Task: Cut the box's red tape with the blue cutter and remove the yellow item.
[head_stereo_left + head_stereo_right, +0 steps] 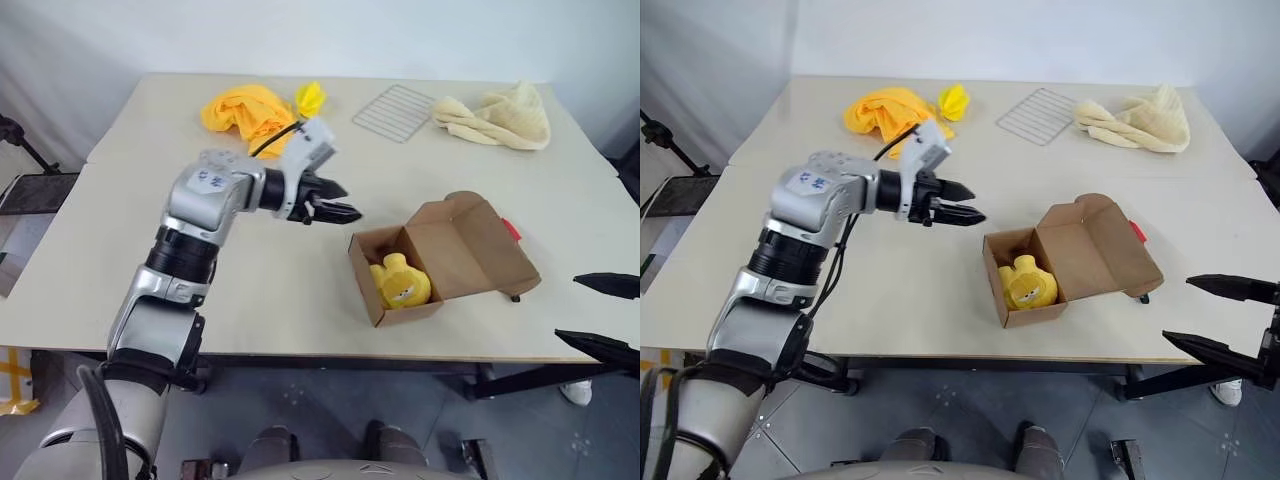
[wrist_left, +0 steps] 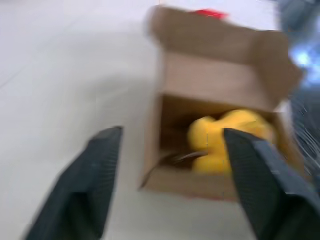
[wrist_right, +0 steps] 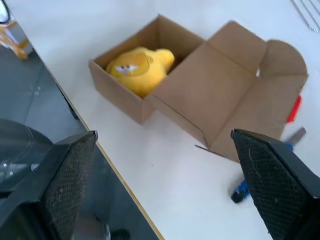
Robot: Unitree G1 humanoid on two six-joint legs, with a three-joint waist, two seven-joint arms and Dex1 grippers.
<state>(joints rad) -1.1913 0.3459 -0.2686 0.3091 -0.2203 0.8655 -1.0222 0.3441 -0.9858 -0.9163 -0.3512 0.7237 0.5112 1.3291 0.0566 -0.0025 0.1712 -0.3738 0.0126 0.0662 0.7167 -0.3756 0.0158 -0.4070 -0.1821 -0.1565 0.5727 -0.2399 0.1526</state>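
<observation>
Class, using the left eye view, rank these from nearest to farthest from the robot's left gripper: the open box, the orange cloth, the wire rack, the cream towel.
From the left gripper:
1. Orange cloth, just behind it on the table's far left.
2. Box, open, toward the table's front right. Close to the cloth's distance; the order is uncertain.
3. Wire rack, far centre.
4. Cream towel, far right corner.

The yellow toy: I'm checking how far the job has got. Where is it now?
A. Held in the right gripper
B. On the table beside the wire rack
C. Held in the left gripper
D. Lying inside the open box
D. The yellow toy lies inside the box, whose lid is folded back; the left gripper and right gripper are both open and hold nothing.
</observation>
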